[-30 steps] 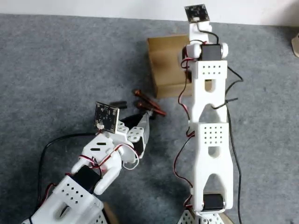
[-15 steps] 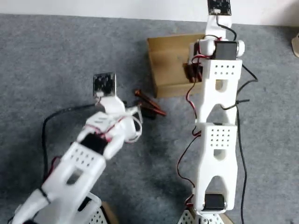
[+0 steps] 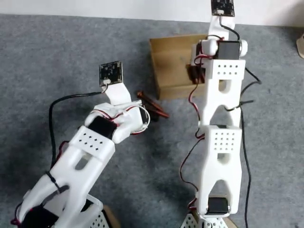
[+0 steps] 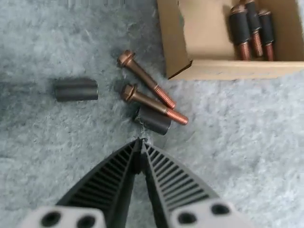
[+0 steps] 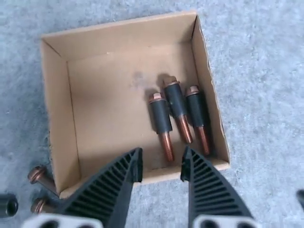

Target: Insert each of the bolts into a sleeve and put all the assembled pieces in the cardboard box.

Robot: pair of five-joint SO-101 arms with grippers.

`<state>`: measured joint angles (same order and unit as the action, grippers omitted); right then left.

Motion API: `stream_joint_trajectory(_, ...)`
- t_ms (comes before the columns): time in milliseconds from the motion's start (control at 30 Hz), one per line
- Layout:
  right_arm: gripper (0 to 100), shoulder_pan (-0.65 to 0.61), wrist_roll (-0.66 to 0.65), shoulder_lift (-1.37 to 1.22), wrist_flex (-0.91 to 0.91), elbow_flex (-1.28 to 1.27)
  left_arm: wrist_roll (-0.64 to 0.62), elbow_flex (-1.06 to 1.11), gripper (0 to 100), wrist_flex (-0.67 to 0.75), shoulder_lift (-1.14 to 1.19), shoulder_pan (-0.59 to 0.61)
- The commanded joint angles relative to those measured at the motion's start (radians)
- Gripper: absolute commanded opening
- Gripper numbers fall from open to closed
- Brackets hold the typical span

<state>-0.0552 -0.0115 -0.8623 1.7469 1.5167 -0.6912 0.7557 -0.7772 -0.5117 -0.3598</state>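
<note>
High view: fixed above, looking steeply down over the grey worktop (image 3: 47, 47). Left wrist view: close over the loose bolts (image 4: 145, 80), facing toward the cardboard box (image 4: 237, 70). Right wrist view: near, tipped almost straight down into that box. Shared by all three: box and bolts.

Soft, even light from above falls on the grey bench (image 3: 42, 57). The right arm (image 3: 219, 142) casts a faint, diffuse shadow toward the other arm, darkest near its base. Inside the cardboard box (image 5: 56, 114) the floor darkens toward one side wall. The loose bolts (image 4: 153, 103) carry dull highlights and thin, soft shadows.
</note>
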Motion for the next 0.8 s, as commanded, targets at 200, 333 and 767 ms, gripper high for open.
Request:
stream_joint_trajectory(200,13.2,-0.028,0.009,0.417,0.018,-0.426,-0.009,-0.048,1,-0.008,0.031,0.005)
stream_joint_trajectory(333,13.2,-0.03,0.011,0.581,0.016,-0.636,-0.006,-0.036,1,-0.04,0.033,0.004)
stream_joint_trajectory(767,13.2,-0.025,0.006,1.015,-0.016,-1.165,-0.011,0.051,1,-0.077,0.025,-0.051)
